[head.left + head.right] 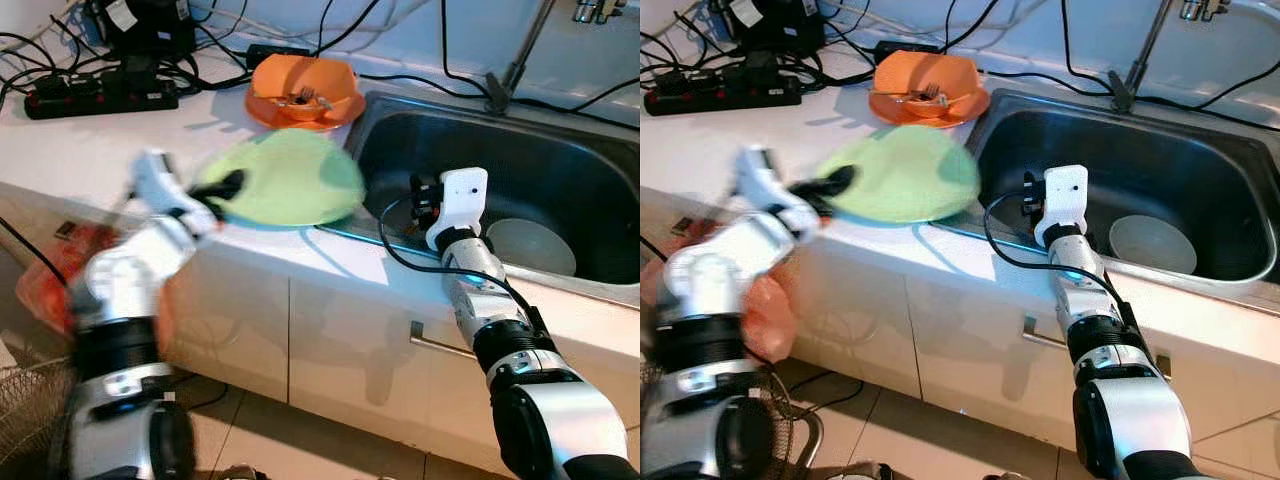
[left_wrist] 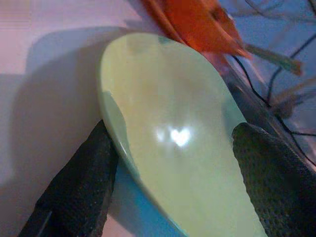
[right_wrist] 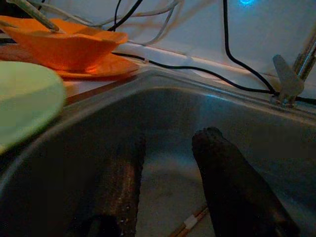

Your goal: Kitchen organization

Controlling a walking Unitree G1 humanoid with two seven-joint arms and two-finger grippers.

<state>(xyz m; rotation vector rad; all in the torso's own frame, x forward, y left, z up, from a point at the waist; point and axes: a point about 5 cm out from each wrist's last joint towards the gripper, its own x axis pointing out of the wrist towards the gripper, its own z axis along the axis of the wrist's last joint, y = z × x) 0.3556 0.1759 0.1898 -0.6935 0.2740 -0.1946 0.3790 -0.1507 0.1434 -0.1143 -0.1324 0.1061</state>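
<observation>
A pale green plate hangs tilted just above the white counter at the sink's left rim. My left gripper is shut on its near edge; in the left wrist view the plate lies between the two black fingers. Behind it an orange bowl holding a fork sits on an orange plate. My right gripper is open and holds nothing. It reaches over the front rim into the steel sink. A white bowl lies in the sink to its right.
A black power strip and tangled cables cover the counter's back left. The faucet stands behind the sink. Below are white cabinet doors with a handle, an orange-red bag at the left and a wire basket.
</observation>
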